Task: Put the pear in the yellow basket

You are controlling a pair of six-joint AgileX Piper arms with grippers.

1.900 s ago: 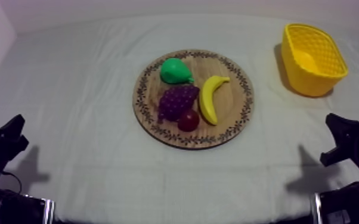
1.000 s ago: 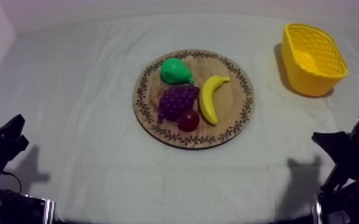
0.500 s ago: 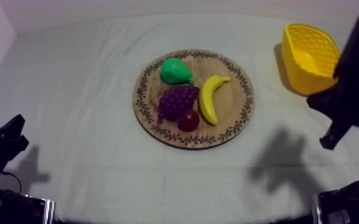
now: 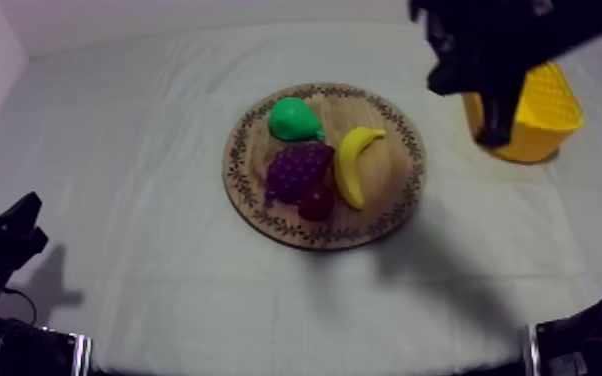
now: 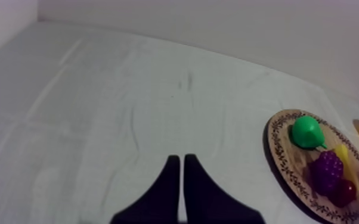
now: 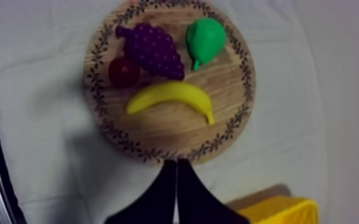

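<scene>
The pear, smooth glossy green plastic, lies on its side on the round wooden board near the patterned rim, just beside the knobbly purple grapes. Its long axis lies flat; the narrow stem end points toward the curved banana. My right arm hides part of the latticed yellow basket. My right gripper and left gripper each have fingers pressed together, pinching nothing.
</scene>
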